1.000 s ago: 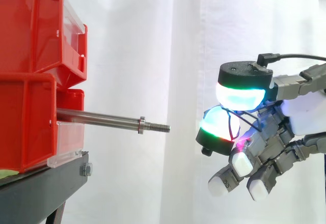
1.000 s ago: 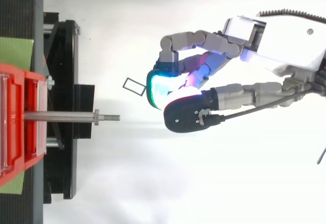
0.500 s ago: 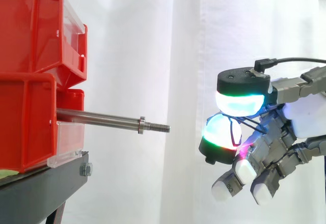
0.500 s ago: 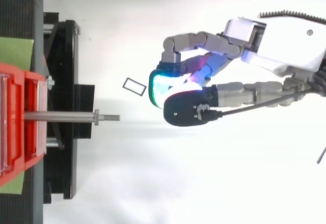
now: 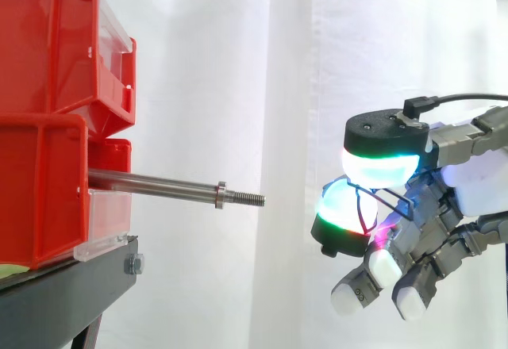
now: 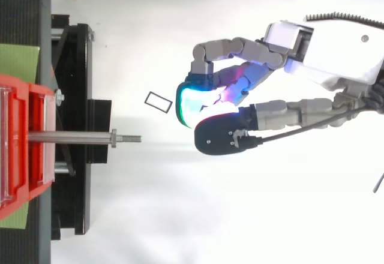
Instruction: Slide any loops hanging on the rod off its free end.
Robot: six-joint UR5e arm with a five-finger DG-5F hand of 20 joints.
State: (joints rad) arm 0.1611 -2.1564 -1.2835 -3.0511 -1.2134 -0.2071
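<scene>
Rod (image 5: 159, 185) stands bare; well off its tip the hand (image 5: 476, 184) pinches a thin loop (image 5: 387, 204) between curled pads (image 5: 381, 168). A slack pinch could drop it.

Two still cameras, both close on the rod (image 5: 159, 186).
The side view looks level across the rod, its free end pointing right; the top view looks straight down on it. Both share the rod, red bins (image 5: 48, 119) and robot hand (image 5: 468, 186).
</scene>
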